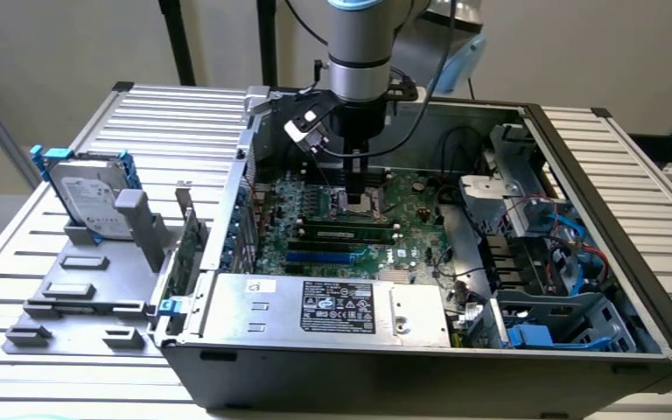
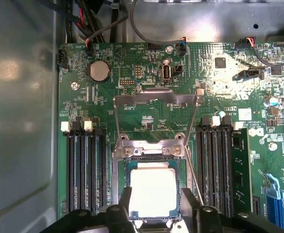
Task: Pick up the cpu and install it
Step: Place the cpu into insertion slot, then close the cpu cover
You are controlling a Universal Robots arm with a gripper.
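You're at the seating step: the small silver-grey square cpu (image 2: 152,190) lies in the green motherboard's metal-framed socket (image 2: 151,148), directly beneath the gripper (image 1: 360,199). Whether it's pinched, I cannot tell. The next move calls for keeping it level.

Robotics workshop: open computer case (image 1: 430,376) on slatted aluminium table (image 1: 185,114), robot arm (image 1: 360,52) above, parts fixture (image 1: 91,280) alongside.
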